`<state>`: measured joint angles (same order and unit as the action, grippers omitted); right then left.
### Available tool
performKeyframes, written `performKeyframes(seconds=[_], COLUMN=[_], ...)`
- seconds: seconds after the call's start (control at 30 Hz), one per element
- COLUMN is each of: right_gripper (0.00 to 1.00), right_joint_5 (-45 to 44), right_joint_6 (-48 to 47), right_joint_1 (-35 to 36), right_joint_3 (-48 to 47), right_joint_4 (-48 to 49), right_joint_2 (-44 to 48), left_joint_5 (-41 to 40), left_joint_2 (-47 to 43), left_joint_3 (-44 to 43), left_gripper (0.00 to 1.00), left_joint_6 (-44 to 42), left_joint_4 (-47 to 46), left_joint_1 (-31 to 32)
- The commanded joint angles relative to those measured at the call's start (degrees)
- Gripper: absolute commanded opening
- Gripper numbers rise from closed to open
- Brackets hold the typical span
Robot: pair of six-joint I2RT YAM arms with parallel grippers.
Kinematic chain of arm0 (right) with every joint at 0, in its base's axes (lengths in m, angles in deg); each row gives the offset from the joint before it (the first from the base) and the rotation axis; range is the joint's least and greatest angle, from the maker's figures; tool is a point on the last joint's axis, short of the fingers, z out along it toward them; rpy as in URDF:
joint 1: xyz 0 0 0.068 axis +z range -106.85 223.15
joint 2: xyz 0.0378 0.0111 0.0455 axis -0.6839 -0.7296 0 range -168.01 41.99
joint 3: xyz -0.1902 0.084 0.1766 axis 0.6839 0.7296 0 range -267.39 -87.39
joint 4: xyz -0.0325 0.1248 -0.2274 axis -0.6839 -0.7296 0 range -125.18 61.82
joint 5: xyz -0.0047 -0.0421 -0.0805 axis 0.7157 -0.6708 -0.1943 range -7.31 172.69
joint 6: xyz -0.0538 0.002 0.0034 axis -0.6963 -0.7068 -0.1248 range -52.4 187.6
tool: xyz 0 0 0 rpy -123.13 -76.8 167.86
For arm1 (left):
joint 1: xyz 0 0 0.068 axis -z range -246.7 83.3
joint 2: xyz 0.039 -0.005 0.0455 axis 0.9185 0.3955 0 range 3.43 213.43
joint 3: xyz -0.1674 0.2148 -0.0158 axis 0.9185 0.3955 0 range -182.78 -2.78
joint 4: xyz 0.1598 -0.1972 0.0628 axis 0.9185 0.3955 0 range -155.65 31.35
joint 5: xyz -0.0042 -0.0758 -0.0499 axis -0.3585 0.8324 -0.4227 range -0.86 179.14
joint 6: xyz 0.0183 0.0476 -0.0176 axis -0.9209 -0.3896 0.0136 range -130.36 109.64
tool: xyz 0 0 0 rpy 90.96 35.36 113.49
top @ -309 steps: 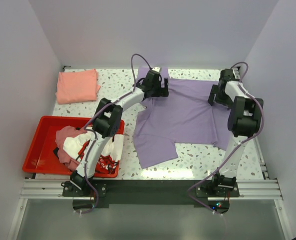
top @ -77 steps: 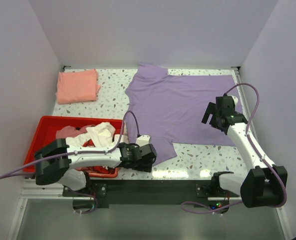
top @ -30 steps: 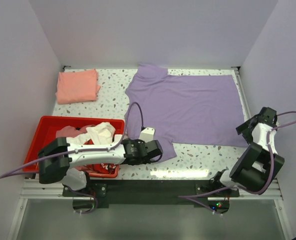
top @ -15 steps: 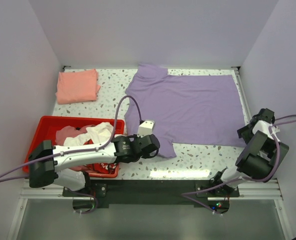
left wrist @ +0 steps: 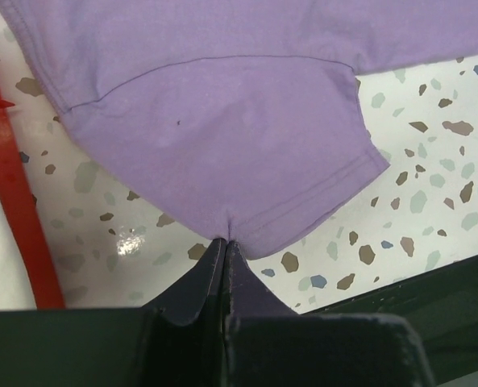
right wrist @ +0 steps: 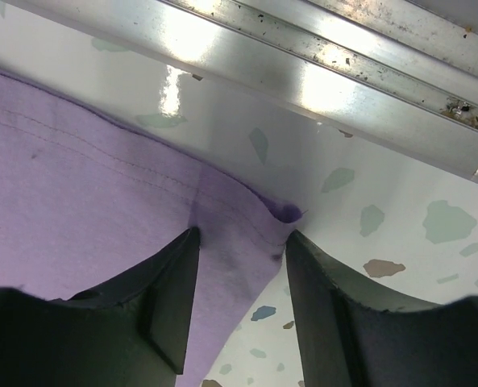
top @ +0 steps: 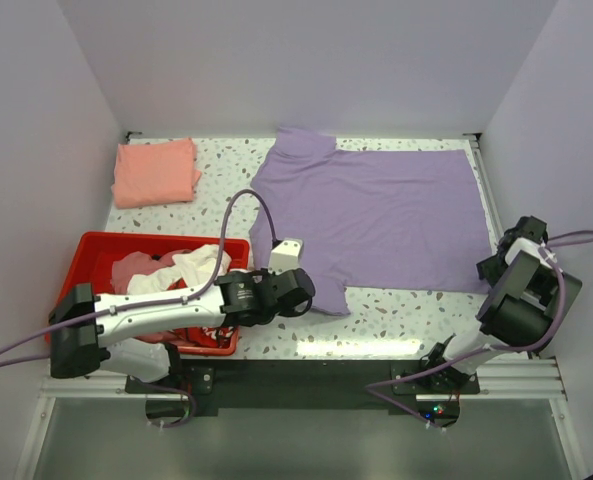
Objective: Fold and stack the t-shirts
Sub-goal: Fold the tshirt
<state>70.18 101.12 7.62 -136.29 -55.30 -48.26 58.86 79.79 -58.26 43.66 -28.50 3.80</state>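
A lavender t-shirt [top: 376, 210] lies spread flat on the speckled table. My left gripper [top: 304, 290] is at its near-left sleeve. In the left wrist view this gripper [left wrist: 225, 240] is shut on the sleeve's hem [left wrist: 247, 161]. My right gripper [top: 494, 266] sits at the shirt's near-right corner. In the right wrist view its fingers [right wrist: 170, 282] stand apart with the bunched corner [right wrist: 239, 218] between them. A folded salmon-pink t-shirt [top: 156, 172] lies at the back left. A white t-shirt with red print [top: 201, 265] and a dusty pink one [top: 134, 266] are heaped in the tray.
The red plastic tray [top: 81, 300] stands at the near left, its wall [left wrist: 13, 201] just left of the left gripper. An aluminium rail [right wrist: 303, 72] runs along the table's right edge beside the right gripper. The dark front edge [left wrist: 432, 290] lies close by.
The right gripper's jaws have narrowed around the shirt's corner. The left gripper has drawn the pinched sleeve a little left and up.
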Motion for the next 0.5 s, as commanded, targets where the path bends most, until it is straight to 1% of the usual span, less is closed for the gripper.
performKeyframes(seconds=[0.0,0.03,0.1,0.17,0.27,0.47], right_gripper=[0.50,0.45,0.40,0.30,0.18,0.12], right_joint_5=[-2.86,-3.22,-3.66,-3.75,-4.27,-5.15], right_joint_6=[1.11,1.20,1.20,0.85,0.41,-0.56], right_joint_1=[-0.16,-0.07,-0.16,-0.16,-0.07,-0.15], right_joint_3=[-1.19,-0.93,-0.93,-0.67,-1.19,-0.93], right_joint_4=[0.31,0.22,-0.13,-0.13,-1.27,-3.03], right_joint_2=[-0.71,-0.36,0.34,0.61,0.70,3.42], left_joint_5=[-1.97,-1.71,-1.36,-0.66,-0.48,1.19], left_joint_2=[-1.83,-1.91,-2.26,-3.49,-5.24,-7.36], left_joint_3=[0.64,0.64,0.55,0.64,1.08,1.61], left_gripper=[0.00,0.00,0.00,0.00,0.00,0.00], left_joint_6=[2.40,2.75,3.37,3.72,5.38,9.69], left_joint_4=[3.63,4.24,5.65,6.44,8.28,12.50], left_joint_1=[-0.45,-0.36,-0.28,0.07,1.13,4.29])
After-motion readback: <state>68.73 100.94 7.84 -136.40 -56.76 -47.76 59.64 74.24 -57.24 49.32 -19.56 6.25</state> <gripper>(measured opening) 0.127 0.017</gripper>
